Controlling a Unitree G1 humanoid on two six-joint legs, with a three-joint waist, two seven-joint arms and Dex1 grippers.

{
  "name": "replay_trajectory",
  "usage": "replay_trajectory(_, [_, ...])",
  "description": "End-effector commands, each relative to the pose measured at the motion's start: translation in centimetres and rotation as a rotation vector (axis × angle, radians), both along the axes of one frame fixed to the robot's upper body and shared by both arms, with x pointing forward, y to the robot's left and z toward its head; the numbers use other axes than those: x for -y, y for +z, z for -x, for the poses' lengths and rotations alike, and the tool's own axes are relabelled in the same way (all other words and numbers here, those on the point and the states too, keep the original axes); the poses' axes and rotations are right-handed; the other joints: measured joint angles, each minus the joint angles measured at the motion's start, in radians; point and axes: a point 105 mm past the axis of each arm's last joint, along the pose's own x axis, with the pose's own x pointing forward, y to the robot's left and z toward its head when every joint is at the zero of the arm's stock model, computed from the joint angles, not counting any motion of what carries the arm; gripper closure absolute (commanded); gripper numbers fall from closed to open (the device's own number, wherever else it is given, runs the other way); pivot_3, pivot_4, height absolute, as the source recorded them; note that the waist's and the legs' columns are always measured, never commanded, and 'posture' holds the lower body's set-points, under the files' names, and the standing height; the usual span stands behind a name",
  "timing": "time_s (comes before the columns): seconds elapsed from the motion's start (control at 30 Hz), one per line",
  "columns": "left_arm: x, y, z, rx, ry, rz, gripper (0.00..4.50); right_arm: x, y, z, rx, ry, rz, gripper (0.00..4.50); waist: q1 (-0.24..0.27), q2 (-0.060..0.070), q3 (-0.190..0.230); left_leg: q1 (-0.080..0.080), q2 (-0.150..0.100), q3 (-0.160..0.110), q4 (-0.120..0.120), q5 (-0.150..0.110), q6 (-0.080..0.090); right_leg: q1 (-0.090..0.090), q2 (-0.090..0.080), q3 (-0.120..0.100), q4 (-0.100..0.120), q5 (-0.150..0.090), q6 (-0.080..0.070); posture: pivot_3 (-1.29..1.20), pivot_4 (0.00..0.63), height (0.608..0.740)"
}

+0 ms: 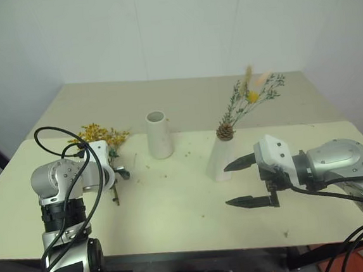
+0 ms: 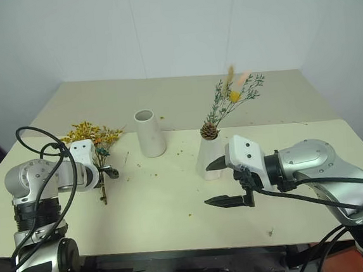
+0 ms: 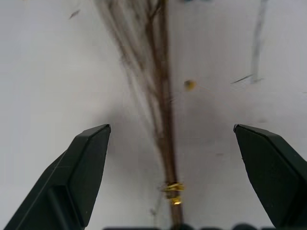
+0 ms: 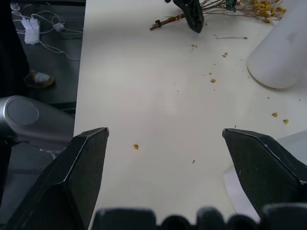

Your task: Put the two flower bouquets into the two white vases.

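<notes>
Two bouquets, two vases; one pairing is done.

Item 1, at nine o'clock: bunch of tiny yellow-orange dried flowers on thin brown stems (image 1: 99,134), lying flat on the cream table (image 1: 176,219), heads towards twelve, stem ends towards six. My left gripper (image 3: 170,158) hangs over the stems, jaws spread wide on either side, nothing held. Risk, as I judge it: the stems are slender and splayed, bound only by a small gold wire (image 3: 173,188) near the cut end. Closing above that tie could catch a few stems and leave the rest, or crush and shed more crumbs (image 4: 135,146).

Item 2, centre: matte white cylindrical vase with a wide mouth (image 1: 159,135), upright, empty. Light; a sideways nudge could tip it.

Item 3, at two o'clock: grey-green sprig bunch with pine cone, yellow ball and pale plumes (image 1: 248,101), already standing in the tapering white vase (image 1: 220,161).

Item 4, at four o'clock: right gripper (image 1: 244,181), jaws apart, empty, just beside that vase; a stray move could topple it.
</notes>
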Motion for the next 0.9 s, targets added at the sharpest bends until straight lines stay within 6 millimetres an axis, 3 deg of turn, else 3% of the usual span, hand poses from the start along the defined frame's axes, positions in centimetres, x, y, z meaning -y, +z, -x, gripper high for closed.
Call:
replay_trajectory(0.03, [-0.8, 0.9, -0.5, 0.019, 0.027, -0.026, 0.61, 0.3, 1.1, 0.2, 0.049, -0.017, -0.003, 0.0, 0.0, 0.0, 0.0, 0.0, 0.0, 0.0, 0.0, 0.0, 0.0, 0.0, 0.0, 0.0, 0.0, 0.0, 0.0, 0.0, 0.15, 0.74])
replay_trajectory(0.43, [-1.1, 0.5, -2.5, 0.057, 0.009, -0.039, 4.45, 0.3, 1.0, 0.0, 0.045, -0.042, -0.007, 0.0, 0.001, 0.0, 0.0, 0.0, 0.0, 0.0, 0.0, 0.0, 0.0, 0.0, 0.0, 0.0, 0.0, 0.0, 0.0, 0.0, 0.15, 0.74])
replay_trajectory(0.53, [-1.2, 0.6, -3.0, 0.068, 0.008, -0.06, 4.48, 0.3, 0.9, -0.1, 0.05, -0.041, -0.002, 0.0, 0.001, 0.0, 0.0, 0.0, 0.0, 0.0, 0.0, 0.0, 0.0, 0.0, 0.0, 0.0, 0.0, 0.0, 0.0, 0.0, 0.15, 0.74])
replay_trajectory(0.6, [-1.4, 1.9, -3.5, 0.159, -0.005, -0.162, 4.48, 0.2, 0.9, -0.1, 0.054, -0.04, -0.001, 0.0, 0.001, 0.0, 0.0, 0.0, 0.0, 0.0, 0.0, 0.0, 0.0, 0.001, 0.0, 0.0, 0.0, 0.0, 0.0, 0.0, 0.15, 0.74])
replay_trajectory(0.73, [-2.1, 5.9, -4.1, 0.487, 0.033, -0.389, 4.48, 0.2, 0.9, 0.0, 0.059, -0.048, -0.009, 0.0, -0.001, 0.0, 0.0, -0.001, 0.0, 0.0, 0.0, 0.0, 0.0, -0.001, 0.0, 0.0, -0.001, 0.0, 0.0, 0.0, 0.15, 0.74])
replay_trajectory(0.9, [-2.9, 12.5, -4.6, 0.855, 0.022, -0.511, 4.48, -0.1, 1.1, 0.0, 0.075, -0.067, -0.051, 0.0, 0.003, 0.0, 0.0, -0.002, 0.0, 0.0, 0.0, 0.0, 0.0, -0.001, -0.001, 0.0, -0.001, 0.0, -0.001, 0.0, 0.15, 0.74])
